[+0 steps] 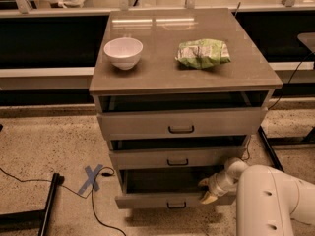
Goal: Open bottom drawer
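Note:
The bottom drawer [147,199] is the lowest of three in a grey cabinet. It stands pulled out, its dark inside showing above its narrow front, with a small dark loop handle [176,205] at centre. My gripper [206,191], at the end of the white arm [270,200] coming from the lower right, sits at the drawer's right end, over its front edge. The mid-sized drawer [177,159] and the tallest top drawer [181,124] above it stand slightly ajar.
On the cabinet top [162,68] are a white bowl [123,52] and a green snack bag [203,53]. A blue tape cross [92,177] and black cables [29,181] lie on the speckled floor at left. A dark stand leg [48,205] is at lower left.

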### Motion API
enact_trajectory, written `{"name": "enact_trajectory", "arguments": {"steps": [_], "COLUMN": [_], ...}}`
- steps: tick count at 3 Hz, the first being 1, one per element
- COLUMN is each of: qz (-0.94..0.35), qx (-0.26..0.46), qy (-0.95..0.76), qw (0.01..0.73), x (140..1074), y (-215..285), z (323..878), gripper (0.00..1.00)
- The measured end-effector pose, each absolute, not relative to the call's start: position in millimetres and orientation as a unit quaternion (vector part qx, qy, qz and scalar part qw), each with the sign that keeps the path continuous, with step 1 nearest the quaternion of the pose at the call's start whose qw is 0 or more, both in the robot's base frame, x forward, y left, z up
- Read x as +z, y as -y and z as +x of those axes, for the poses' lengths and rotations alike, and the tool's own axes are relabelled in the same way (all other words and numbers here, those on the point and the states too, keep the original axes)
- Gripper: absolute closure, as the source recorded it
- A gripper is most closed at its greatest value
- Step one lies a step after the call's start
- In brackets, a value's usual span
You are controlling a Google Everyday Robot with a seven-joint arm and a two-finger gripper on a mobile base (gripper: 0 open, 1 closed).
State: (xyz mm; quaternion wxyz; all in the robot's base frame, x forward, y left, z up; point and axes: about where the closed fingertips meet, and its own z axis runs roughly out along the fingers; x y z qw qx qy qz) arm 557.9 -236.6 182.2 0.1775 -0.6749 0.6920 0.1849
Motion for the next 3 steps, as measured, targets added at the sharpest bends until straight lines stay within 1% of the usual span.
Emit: {"name": "enact_trajectory", "arguments": {"steps": [1,2,3], "qz": [-0.675,-0.679,-0.673], "qx": [0.19,0.205,0.226], "qy": [-0.691,-0.686,-0.691], "qw": [0.174,0.161,0.133], "x": [180.5,181.8,180.3], "y": [234.4,231.0,229.8], "z": [555.6,552.5,535.4], "gripper": [0.0,0.0,0.18]}}
